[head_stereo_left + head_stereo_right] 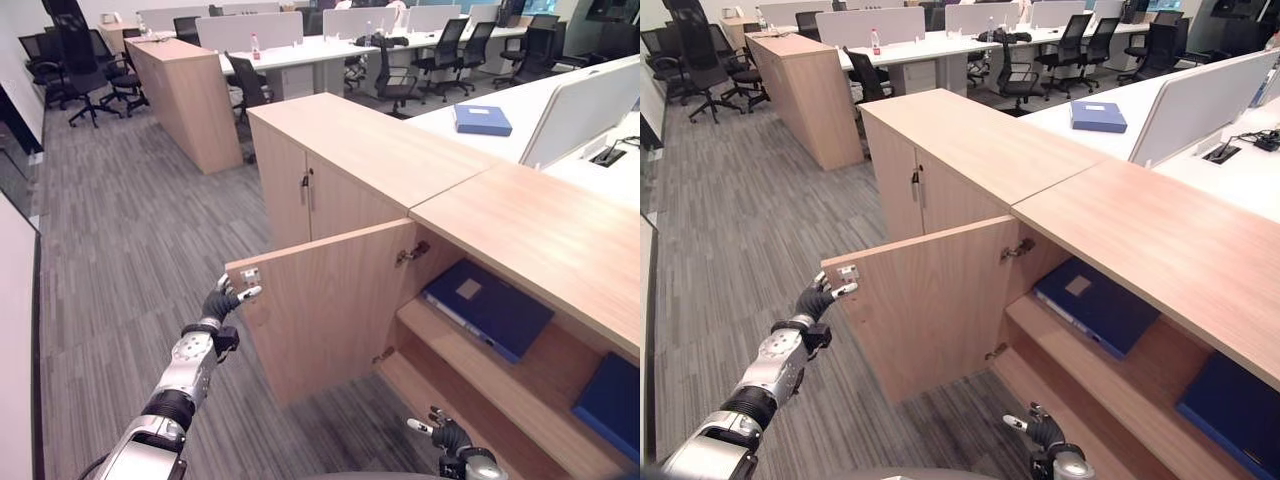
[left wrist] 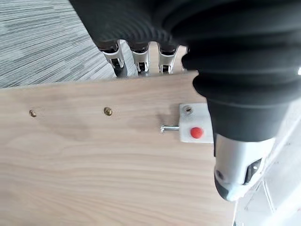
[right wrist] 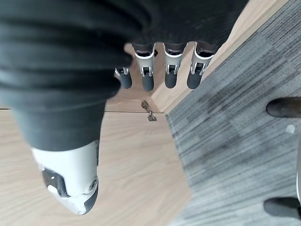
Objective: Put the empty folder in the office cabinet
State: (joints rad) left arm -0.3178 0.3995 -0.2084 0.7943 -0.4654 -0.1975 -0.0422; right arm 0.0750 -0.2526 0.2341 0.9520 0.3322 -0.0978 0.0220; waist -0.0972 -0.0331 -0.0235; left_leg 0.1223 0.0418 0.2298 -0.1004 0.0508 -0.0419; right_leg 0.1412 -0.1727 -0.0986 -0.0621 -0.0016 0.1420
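At the door's free top corner, left robot hand [image 1: 222, 300] has fingers spread over the edge, thumb on the inner face by the latch [image 2: 194, 130]. Cabinet [image 1: 520, 330] is open; two blue folders [image 1: 487, 305] already lie on the shelf [image 1: 440, 340], so judged step = shutting up. Next: swing door closed w/o catching the right robot hand [image 1: 448, 436], low by the opening, fingers loose, holding nothing. Left wrist view alone shows the latch's red button; eye views show another folder [image 1: 482, 119] on the counter [image 1: 520, 110].
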